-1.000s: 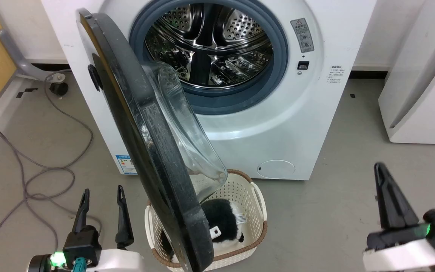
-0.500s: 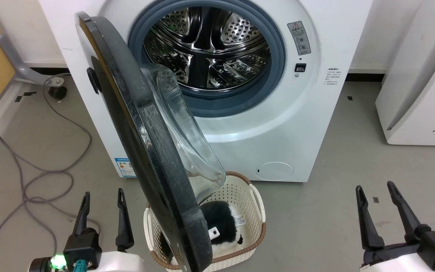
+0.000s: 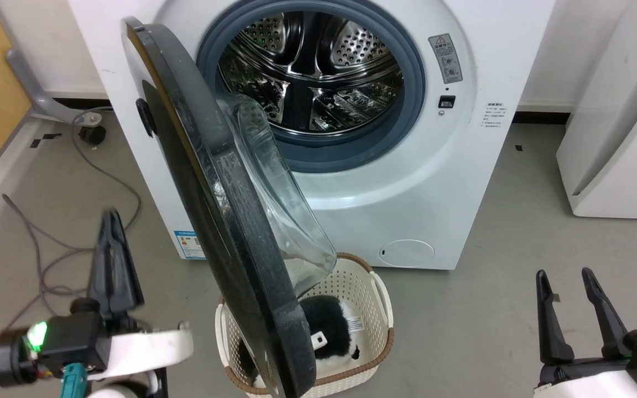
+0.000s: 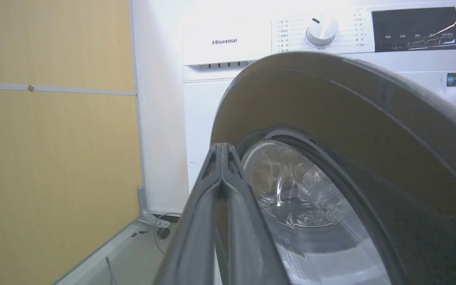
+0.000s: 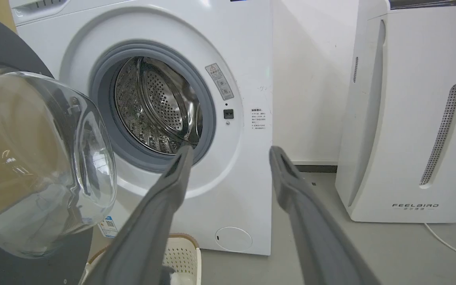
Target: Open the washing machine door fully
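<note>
The washing machine door [image 3: 224,232], a black disc with a clear glass bowl [image 3: 282,204], is hinged at the machine's left. It stands swung out, edge-on to me, over the basket. My left gripper [image 3: 111,216] is shut on nothing, left of the door's outer face and apart from it. In the left wrist view its joined fingertips [image 4: 222,147] point at the outer face of the door [image 4: 331,114] near the rim. My right gripper [image 3: 563,273] is open and empty low at the right, well clear of the door. Its wrist view looks between the fingers [image 5: 180,166] at the machine's white front, right of the steel drum [image 5: 156,107].
A white basket [image 3: 378,301] holding a black-and-white plush [image 3: 324,320] sits on the floor under the door. A grey cable [image 3: 42,260] loops on the floor at left. A white appliance [image 3: 617,138] stands right of the washing machine [image 3: 423,182].
My left gripper has shut, risen and turned, its fingers now one blade beside the door. The right gripper, shut a second ago, now stands open. The door has not swung.
</note>
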